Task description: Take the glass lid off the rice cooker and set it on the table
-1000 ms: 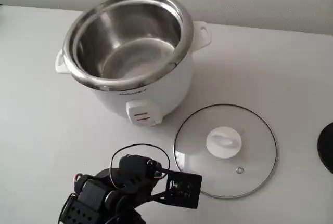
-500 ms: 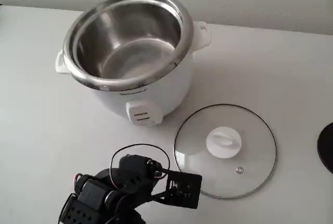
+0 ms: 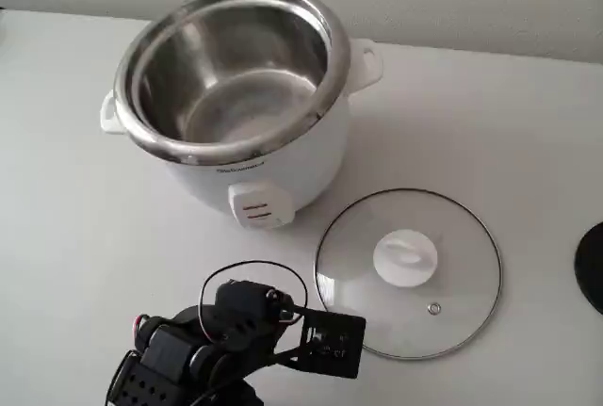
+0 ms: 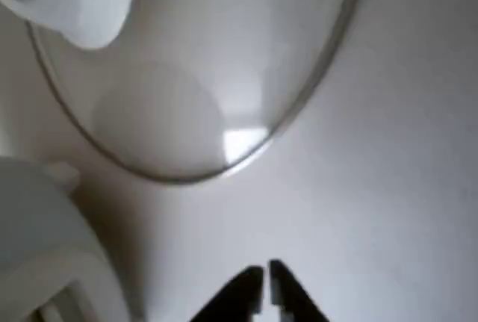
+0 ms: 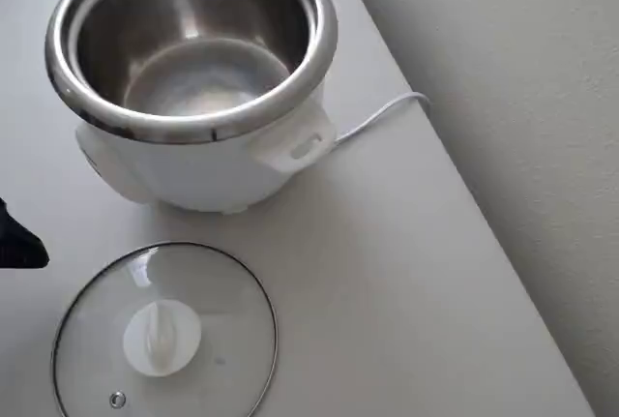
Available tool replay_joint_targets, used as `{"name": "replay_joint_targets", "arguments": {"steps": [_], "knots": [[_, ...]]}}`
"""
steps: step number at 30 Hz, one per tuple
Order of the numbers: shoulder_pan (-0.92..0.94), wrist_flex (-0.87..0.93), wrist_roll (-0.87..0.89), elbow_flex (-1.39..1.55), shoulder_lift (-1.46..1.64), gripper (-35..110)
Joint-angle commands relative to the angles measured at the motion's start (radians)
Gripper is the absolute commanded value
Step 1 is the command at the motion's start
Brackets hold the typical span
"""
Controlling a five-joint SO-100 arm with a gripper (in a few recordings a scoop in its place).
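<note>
Nothing remains for us: the glass lid (image 3: 408, 272) lies flat on the table (image 3: 75, 227) at the rice cooker's (image 3: 236, 95) four o'clock, our gripper (image 4: 264, 281) pinched together, empty

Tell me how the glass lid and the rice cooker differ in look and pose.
The glass lid is a flat clear disc lying on the table; the rice cooker is a tall white body standing upright. The lid carries a white knob; the cooker is open, its steel pot bare. Both are round with metal rims.

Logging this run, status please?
Hand shut, empty, clear of lid. Lid flat on table beside cooker. Pot open. Nothing in the way.
</note>
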Motion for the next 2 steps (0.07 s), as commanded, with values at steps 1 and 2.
{"name": "replay_joint_targets", "arguments": {"steps": [1,2], "knots": [[0.008,-0.014,0.011,0.002,0.006,0],[0.008,-0.014,0.011,0.002,0.006,0]]}}
